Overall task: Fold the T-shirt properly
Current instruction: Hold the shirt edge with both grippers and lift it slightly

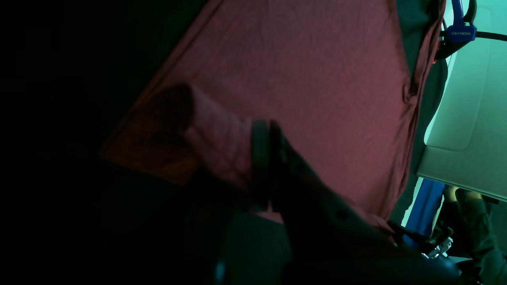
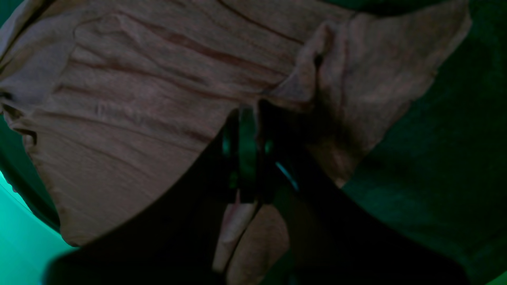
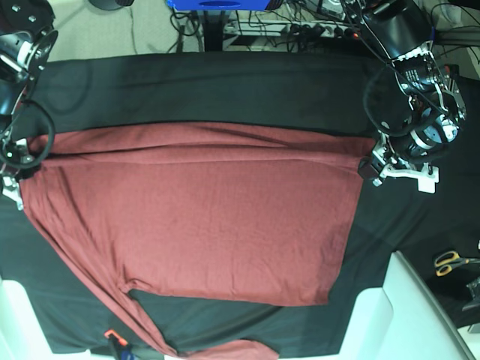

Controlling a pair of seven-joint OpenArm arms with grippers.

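Observation:
The brick-red T-shirt (image 3: 210, 217) lies spread out on the black cloth, one long sleeve trailing toward the front edge. At the shirt's right edge in the base view, my left gripper (image 3: 369, 166) is shut on a pinched fold of the fabric. The left wrist view shows that gripper (image 1: 270, 126) with its fingers together on the bunched T-shirt (image 1: 309, 71). On the opposite side my right gripper (image 3: 19, 178) is shut on the shirt's left edge. In the right wrist view the right gripper (image 2: 249, 113) clamps a raised pleat of the T-shirt (image 2: 138, 99).
A black cloth (image 3: 225, 90) covers the table under the shirt. Yellow-handled scissors (image 3: 450, 261) lie off to the right. White panels (image 3: 409, 315) border the front right corner. A blue clamp (image 1: 461, 33) grips the table edge, and a small orange-tipped clamp (image 3: 112, 337) sits at the front left.

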